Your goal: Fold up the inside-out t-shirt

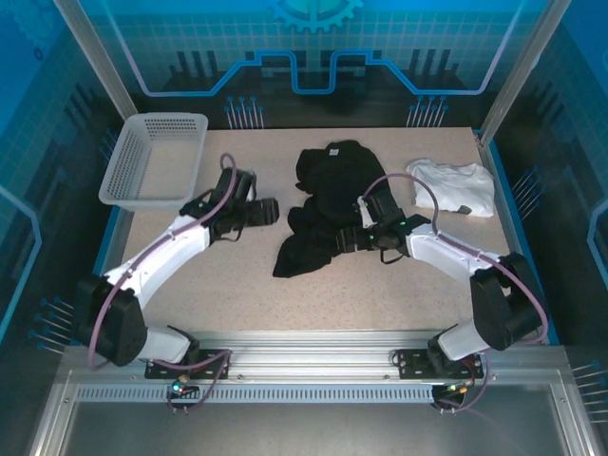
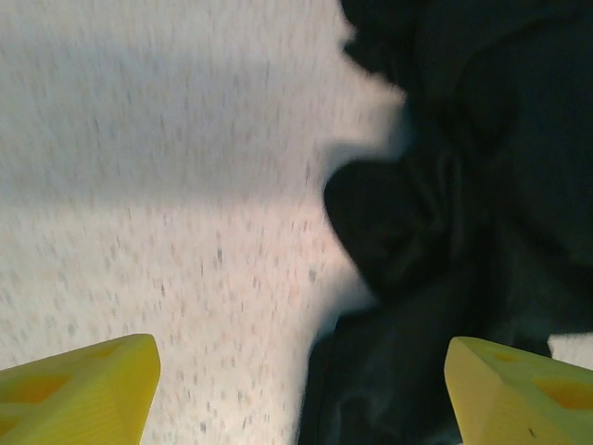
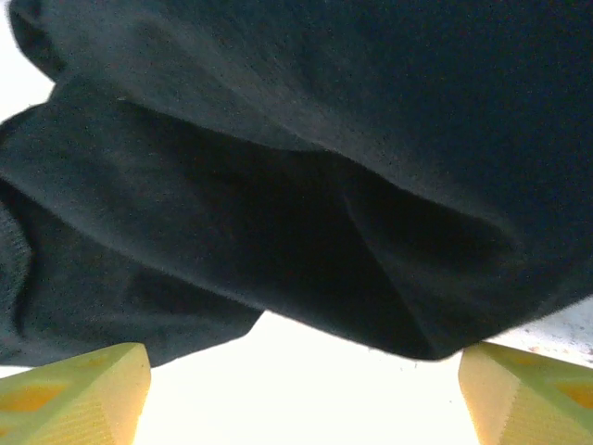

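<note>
The inside-out t-shirt [image 1: 323,204] lies crumpled in a black heap mid-table, with no print showing. My left gripper [image 1: 264,213] hovers just left of the heap. In its wrist view the yellow fingertips [image 2: 83,389] stand wide apart, so the left gripper [image 2: 301,394] is open, with the t-shirt's dark edge [image 2: 445,241] lying ahead and under the right finger. My right gripper [image 1: 345,239] is at the heap's near right side. It is open too [image 3: 301,394], bare table between its fingertips [image 3: 528,394], and a fold of the t-shirt [image 3: 306,185] lies just ahead of them.
A white mesh basket [image 1: 152,161] stands at the back left. A smaller white garment [image 1: 454,187] lies at the back right, beside the black heap. Speckled tabletop [image 1: 237,285] stretches in front of the shirt towards the arm bases.
</note>
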Robot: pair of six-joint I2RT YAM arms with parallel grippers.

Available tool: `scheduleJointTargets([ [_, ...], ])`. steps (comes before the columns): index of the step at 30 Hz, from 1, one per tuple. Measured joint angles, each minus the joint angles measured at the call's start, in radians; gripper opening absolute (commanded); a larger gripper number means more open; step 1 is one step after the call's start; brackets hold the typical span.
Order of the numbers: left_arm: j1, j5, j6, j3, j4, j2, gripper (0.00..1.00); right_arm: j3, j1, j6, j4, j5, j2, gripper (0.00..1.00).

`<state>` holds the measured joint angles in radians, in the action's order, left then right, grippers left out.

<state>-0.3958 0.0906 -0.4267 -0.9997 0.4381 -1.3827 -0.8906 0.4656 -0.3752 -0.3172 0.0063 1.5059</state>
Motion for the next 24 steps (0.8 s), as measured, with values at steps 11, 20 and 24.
scheduleJointTargets([
  [11, -0.113, -0.269, -0.137, 0.171, -0.214, -0.259, 0.18, 0.004, -0.044, -0.173, 0.224, -0.002, 0.167, 0.20],
  [20, -0.127, -0.450, -0.152, 0.043, -0.257, -0.044, 0.00, -0.173, -0.116, -0.024, 0.138, 0.034, -0.142, 0.00],
  [24, -0.163, -0.539, -0.171, -0.102, -0.360, 0.173, 0.00, -0.426, -0.126, 0.071, 0.117, 0.045, -0.325, 0.00],
])
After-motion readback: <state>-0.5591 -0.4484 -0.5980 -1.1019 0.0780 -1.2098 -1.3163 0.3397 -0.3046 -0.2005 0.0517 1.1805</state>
